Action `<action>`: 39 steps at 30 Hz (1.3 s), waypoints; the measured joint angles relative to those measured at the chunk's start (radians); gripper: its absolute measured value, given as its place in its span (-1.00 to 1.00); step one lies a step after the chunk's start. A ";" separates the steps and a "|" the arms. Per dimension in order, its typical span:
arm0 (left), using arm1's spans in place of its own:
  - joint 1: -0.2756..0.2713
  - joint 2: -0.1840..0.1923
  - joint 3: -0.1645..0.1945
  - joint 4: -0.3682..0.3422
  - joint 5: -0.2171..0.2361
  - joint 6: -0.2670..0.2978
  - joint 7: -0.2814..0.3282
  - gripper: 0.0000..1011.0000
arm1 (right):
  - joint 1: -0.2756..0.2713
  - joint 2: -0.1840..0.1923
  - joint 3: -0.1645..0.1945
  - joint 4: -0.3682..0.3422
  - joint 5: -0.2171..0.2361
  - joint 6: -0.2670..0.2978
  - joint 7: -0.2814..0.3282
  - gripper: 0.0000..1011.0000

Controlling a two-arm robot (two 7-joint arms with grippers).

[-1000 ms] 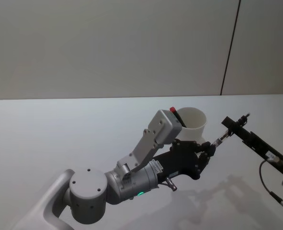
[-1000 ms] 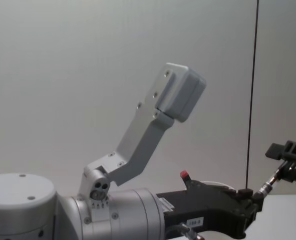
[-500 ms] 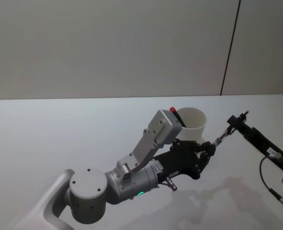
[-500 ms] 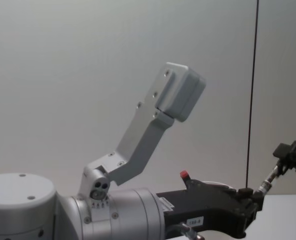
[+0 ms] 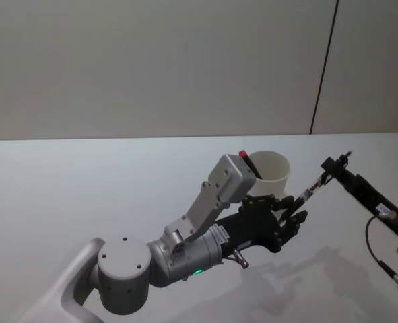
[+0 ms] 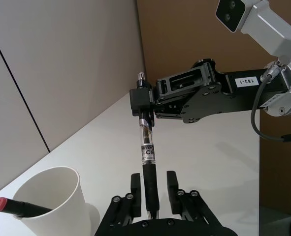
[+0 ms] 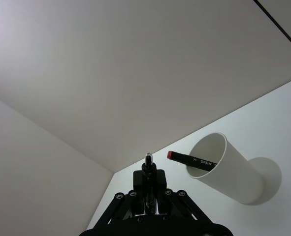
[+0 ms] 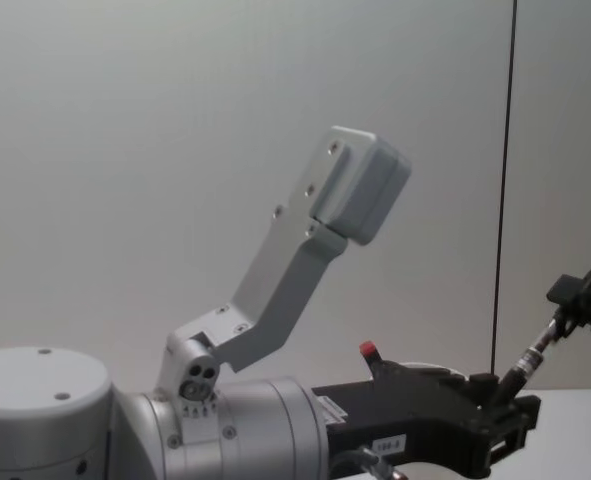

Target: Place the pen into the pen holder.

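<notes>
1. Pen: slim black pen with a clear mid section and white label [image 6: 147, 157], off the table, tilted, spanning between the two grippers. In the head view the pen [image 5: 313, 188] runs from the right gripper at its upper end down toward the left gripper.
2. Right gripper [image 6: 144, 103]: black fingers clamped on the pen's upper end, with a small tip sticking out past them. The head view shows it [image 5: 331, 165] right of the cup, above the table.
3. Left gripper [image 6: 151, 184]: fingers spread apart, one either side of the pen's lower end, with a visible gap on both sides. Not gripping. The head view has it [image 5: 294, 217] just in front of and right of the cup.
4. Pen holder: plain white tapered paper cup with a thin rolled rim [image 5: 274, 176], upright on the white table [image 5: 84, 182], just behind the left gripper.
5. Cup contents: a dark marker with a red cap [image 7: 190, 159] leaning inside, its red end above the rim. It also shows in the left wrist view [image 6: 15, 207].
6. Pen is outside the cup, beside it to the right, not touching it.
7. In the chest view, the pen [image 8: 527, 357] slopes up to the right gripper [image 8: 575, 295] at the right edge.
</notes>
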 joint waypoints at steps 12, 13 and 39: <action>0.000 0.000 0.000 0.000 0.000 0.000 0.000 0.36 | 0.004 0.012 -0.010 -0.002 -0.016 -0.018 0.000 -0.74; 0.000 0.000 0.000 0.000 0.000 0.000 0.000 0.44 | 0.005 0.014 -0.012 -0.002 -0.025 -0.022 0.002 -0.74; 0.000 0.000 0.000 0.000 0.000 -0.001 0.000 0.98 | 0.150 0.080 -0.010 0.129 -0.264 -0.126 0.157 -0.74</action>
